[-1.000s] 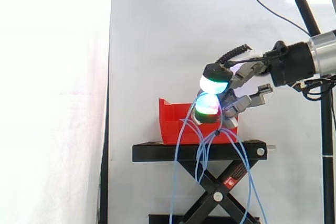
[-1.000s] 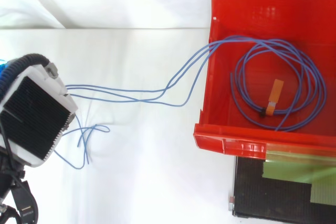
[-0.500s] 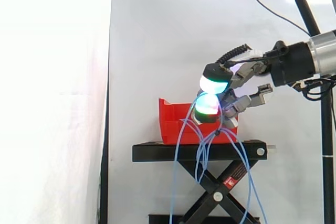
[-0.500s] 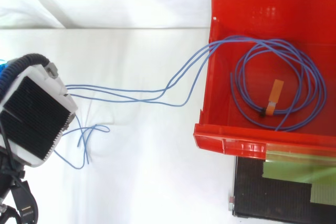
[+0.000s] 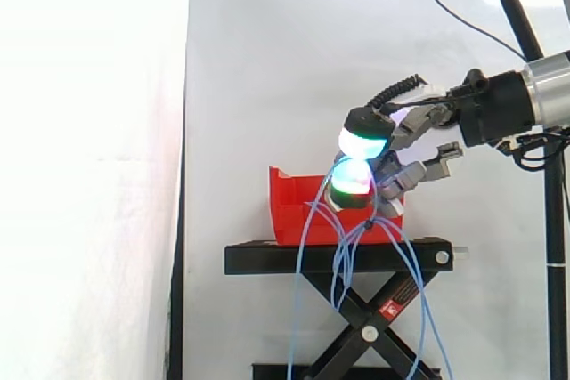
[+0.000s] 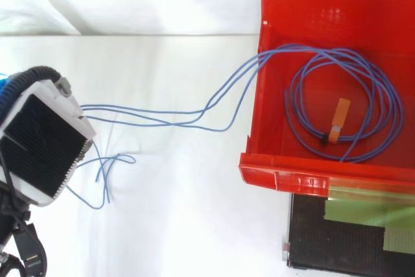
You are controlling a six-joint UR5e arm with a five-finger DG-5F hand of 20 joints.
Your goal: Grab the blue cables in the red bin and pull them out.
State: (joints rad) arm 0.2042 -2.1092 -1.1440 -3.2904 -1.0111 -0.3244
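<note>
The red bin (image 5: 294, 215) sits on the black stand (image 5: 267, 260). Seen from above, a coil of blue cable (image 6: 391, 105) with an orange tag (image 6: 337, 121) lies inside the bin (image 6: 311, 176). Several strands (image 6: 255, 60) leave the bin over its left wall and run to my hand (image 6: 42, 141) at the left edge. From the side, my hand (image 5: 411, 127) hovers well in front of the bin with two glowing pads (image 5: 363, 141) pinched together on the blue cables (image 5: 342, 260). Below the pinch, loose lengths hang down past the stand.
A scissor lift (image 5: 365, 327) carries the stand before the white curtain. A dark pole with a camera mount (image 5: 525, 24) rises at the right, behind my arm. In the top view the stand's black top (image 6: 350, 238) shows below the bin.
</note>
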